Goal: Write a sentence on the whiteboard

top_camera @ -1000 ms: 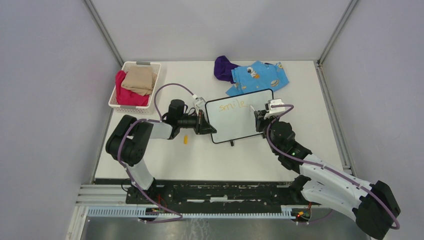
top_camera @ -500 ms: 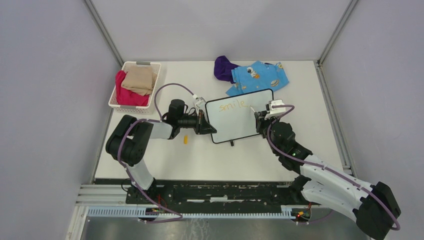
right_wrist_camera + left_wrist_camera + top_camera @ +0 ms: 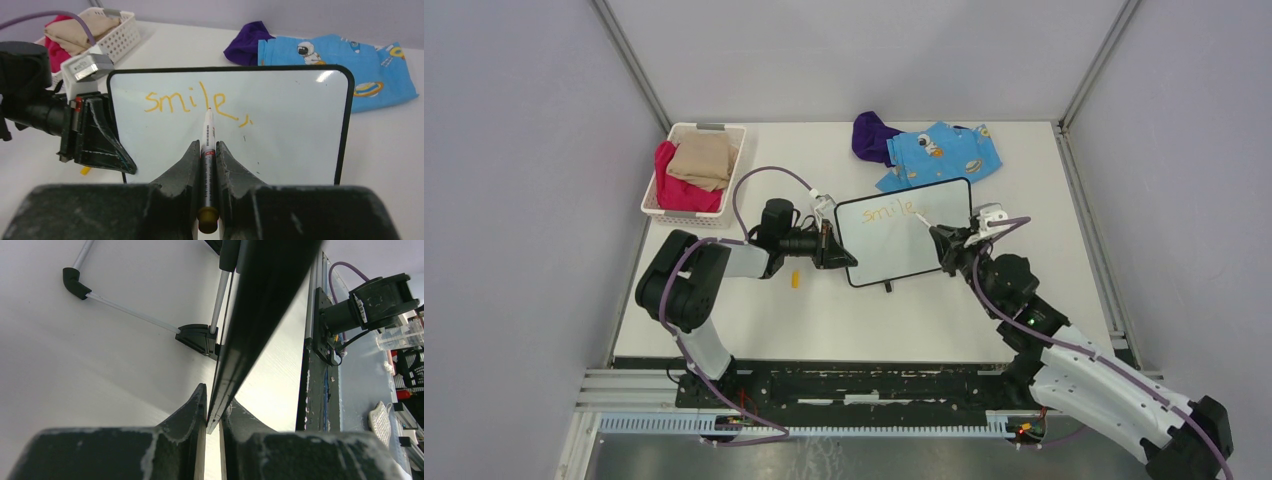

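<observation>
The whiteboard (image 3: 899,250) stands tilted at the table's middle. My left gripper (image 3: 832,247) is shut on its left edge, and the left wrist view shows the black frame (image 3: 250,325) pinched between the fingers of this gripper (image 3: 214,402). The sentence (image 3: 192,102) reads "smile," in orange on the upper part of the whiteboard (image 3: 290,135). My right gripper (image 3: 206,146) is shut on a white marker (image 3: 207,132). The marker's tip points at the "e"; I cannot tell whether it touches. From above, the right gripper (image 3: 946,243) is at the board's right side.
A white basket (image 3: 656,205) of folded clothes sits at the back left. Behind the board lie a blue patterned cloth (image 3: 939,152) and a purple cloth (image 3: 874,135). A small yellow cap (image 3: 795,280) lies under my left arm. The board's black foot (image 3: 887,287) rests on the table.
My right gripper has risen and turned a little, with the marker still over the board. The left arm and the whiteboard have stayed in place.
</observation>
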Robot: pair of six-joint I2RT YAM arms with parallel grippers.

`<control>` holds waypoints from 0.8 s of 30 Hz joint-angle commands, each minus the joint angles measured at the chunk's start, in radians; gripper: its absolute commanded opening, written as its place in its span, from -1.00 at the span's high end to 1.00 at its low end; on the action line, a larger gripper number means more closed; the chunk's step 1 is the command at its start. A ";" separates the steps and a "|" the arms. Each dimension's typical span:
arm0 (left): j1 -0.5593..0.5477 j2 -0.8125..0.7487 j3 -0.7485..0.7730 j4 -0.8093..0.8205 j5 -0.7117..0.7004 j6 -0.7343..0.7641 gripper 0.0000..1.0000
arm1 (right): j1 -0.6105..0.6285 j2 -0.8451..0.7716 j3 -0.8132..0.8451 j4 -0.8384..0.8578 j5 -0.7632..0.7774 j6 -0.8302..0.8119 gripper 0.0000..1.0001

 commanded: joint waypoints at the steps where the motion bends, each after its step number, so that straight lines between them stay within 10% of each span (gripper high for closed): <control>1: -0.008 0.005 0.005 -0.077 -0.064 0.052 0.96 | 0.006 -0.054 0.065 0.011 -0.071 -0.023 1.00; 24: -0.008 0.019 0.015 -0.103 -0.070 0.064 0.96 | 0.549 0.215 -0.049 0.165 0.535 -0.218 1.00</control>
